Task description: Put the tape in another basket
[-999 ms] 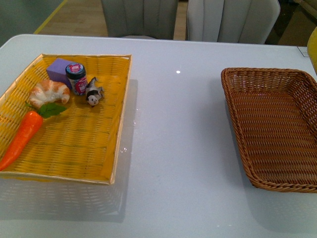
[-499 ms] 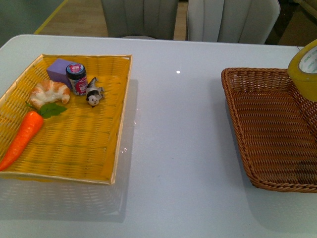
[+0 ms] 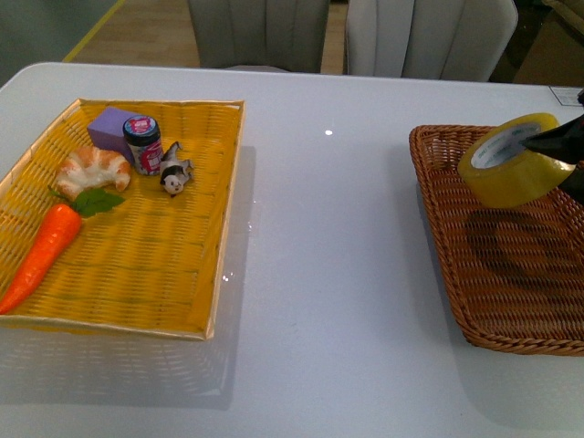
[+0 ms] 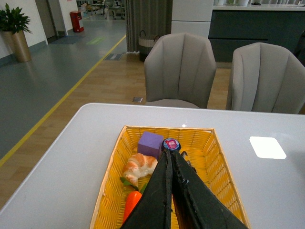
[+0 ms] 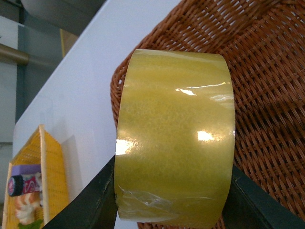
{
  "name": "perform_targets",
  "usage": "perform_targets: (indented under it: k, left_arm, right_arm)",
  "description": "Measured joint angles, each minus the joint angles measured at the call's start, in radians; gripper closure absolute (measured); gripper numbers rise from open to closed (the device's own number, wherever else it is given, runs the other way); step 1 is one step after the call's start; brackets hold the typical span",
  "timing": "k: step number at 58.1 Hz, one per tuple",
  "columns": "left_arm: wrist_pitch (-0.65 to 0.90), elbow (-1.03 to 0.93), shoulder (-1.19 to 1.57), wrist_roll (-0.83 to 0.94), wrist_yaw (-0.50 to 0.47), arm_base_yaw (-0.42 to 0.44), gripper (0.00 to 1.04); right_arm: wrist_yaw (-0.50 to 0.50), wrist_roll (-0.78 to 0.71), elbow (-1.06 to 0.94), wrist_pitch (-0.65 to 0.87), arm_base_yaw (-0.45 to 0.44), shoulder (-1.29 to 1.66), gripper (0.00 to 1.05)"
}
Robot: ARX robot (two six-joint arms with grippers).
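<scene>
**Front view.** The tape point(image 3: 507, 161) hangs tilted in the air over the wicker basket point(image 3: 436, 196), which sits at the right edge of the table point(image 3: 338, 237). The right gripper point(image 3: 566, 161) is clamped on the roll, and the roll's shadow falls on the basket floor. The roll is over the side of the basket nearest the worktop's middle. If it were let go from this height while tilted, it would likely land on its edge. It could then roll or bounce over the low rim onto the table. Nothing lies on the part of the basket floor that shows.

By the left edge, the yellow woven tray point(image 3: 224, 228) holds a carrot point(image 3: 41, 255), a croissant point(image 3: 91, 170), a purple block point(image 3: 109, 126), a small jar point(image 3: 141, 144) and a tiny figurine point(image 3: 172, 174).

**Left wrist view.** The left gripper point(image 4: 170, 162) has its jaws pressed together and holds nothing. It is raised above the tray, well away from the tape.

**Right wrist view.** The dark fingers point(image 5: 95, 202) squeeze the roll across its width, with wicker weave behind it. The film looks glossy, so I judge a slip possible if the grip loosens early.
</scene>
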Motion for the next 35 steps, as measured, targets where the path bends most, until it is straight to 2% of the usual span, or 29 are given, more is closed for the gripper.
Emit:
perform_targets:
  k: [2,7,24,35]
  left_arm:
    - [-0.017,-0.006,-0.024,0.0,0.057,0.037,1.03]
    - [-0.047,-0.018,-0.064,0.0,0.073,0.079,1.03]
    - [-0.095,-0.057,-0.167,0.002,0.081,0.087,1.03]
    - [-0.17,-0.057,-0.249,0.002,0.081,0.087,1.03]
  right_arm:
    - [0.001,0.001,0.011,-0.005,0.002,0.014,0.57]
    - [0.0,0.006,0.034,-0.015,0.006,0.038,0.56]
    - [0.014,0.01,-0.022,0.015,-0.01,0.008,0.09]
    - [0.001,-0.017,-0.171,0.082,-0.067,-0.16,0.09]
